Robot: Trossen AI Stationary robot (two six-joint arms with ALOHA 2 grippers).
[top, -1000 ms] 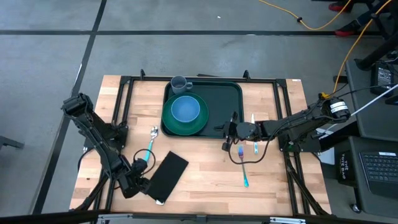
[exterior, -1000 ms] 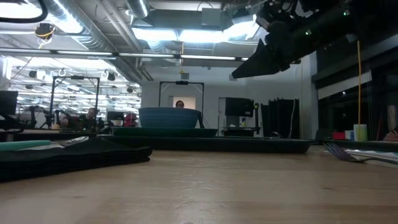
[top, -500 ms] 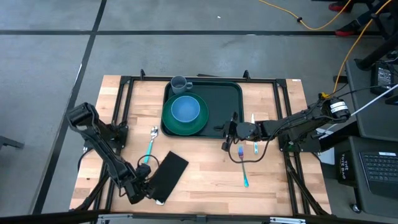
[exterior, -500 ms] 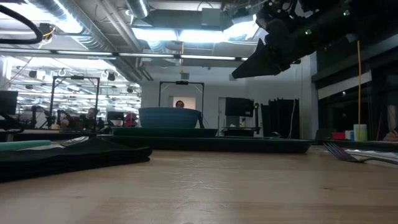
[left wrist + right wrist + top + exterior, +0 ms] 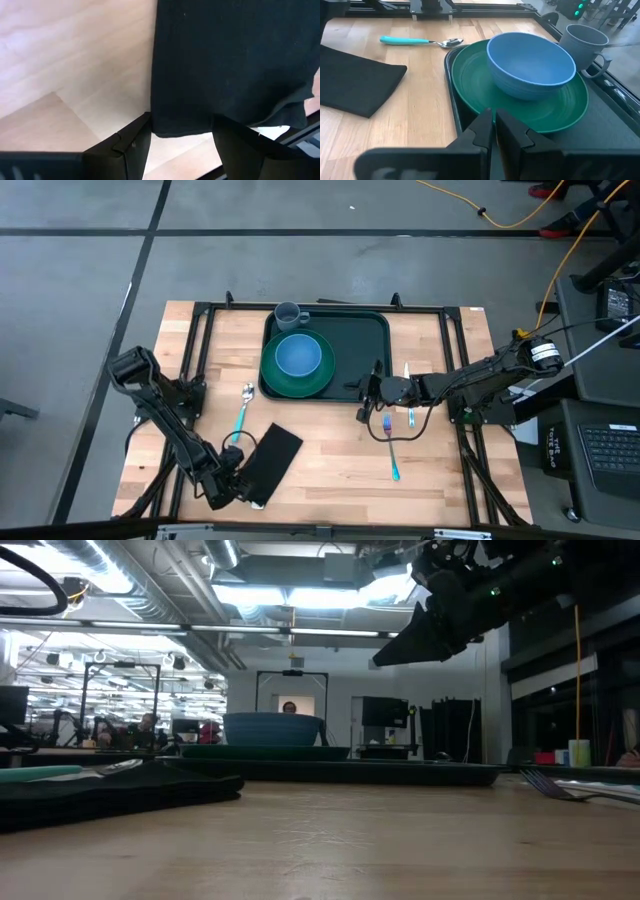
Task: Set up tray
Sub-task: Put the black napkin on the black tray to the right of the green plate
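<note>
Large dark green rectangular plastic tray [image 5: 352, 340], at bench far edge, already holding plate, bowl, mug.
Left hand [image 5: 180, 137] newly lowered, released, astride black cloth [image 5: 268, 463] corner near front edge; right hand [image 5: 493, 131] clenched empty, beside tray.

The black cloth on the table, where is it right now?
In the high view the black cloth lies flat on the table's near-left part, just below the teal-handled spoon, with the left gripper open at its near corner.
</note>
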